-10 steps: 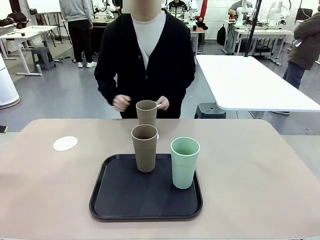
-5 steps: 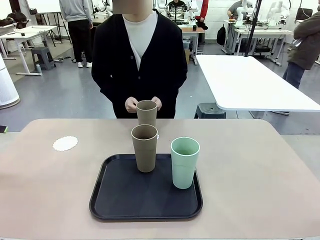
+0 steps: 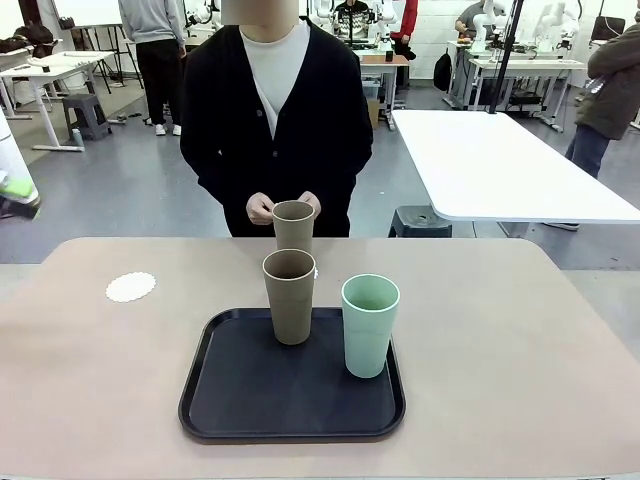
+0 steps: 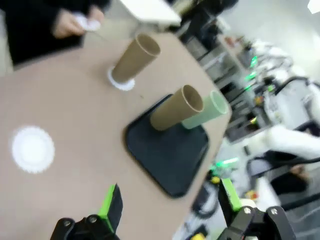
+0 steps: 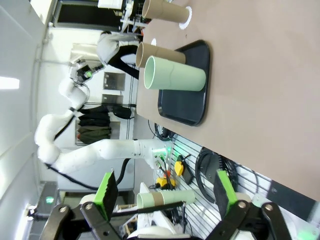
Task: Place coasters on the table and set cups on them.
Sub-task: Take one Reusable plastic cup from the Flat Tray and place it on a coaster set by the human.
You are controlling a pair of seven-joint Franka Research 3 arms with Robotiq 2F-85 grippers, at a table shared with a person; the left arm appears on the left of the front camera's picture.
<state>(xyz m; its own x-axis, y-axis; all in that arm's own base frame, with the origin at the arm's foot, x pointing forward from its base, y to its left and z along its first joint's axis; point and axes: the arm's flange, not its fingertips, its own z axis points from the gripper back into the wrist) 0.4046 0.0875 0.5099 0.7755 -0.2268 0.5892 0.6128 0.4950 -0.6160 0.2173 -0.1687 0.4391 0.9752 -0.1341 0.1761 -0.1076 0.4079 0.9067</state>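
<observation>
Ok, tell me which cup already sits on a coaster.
The far tan cup, beyond the tray: a coaster shows under it. The other two stand on the tray.

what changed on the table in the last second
The person's hands drew in from either side and now meet behind the far tan cup. A green blur, probably the left arm's fingers, has come in at the front view's left edge. The far tan cup, the near tan cup, the mint cup, the black tray and the lone coaster stayed put.
</observation>
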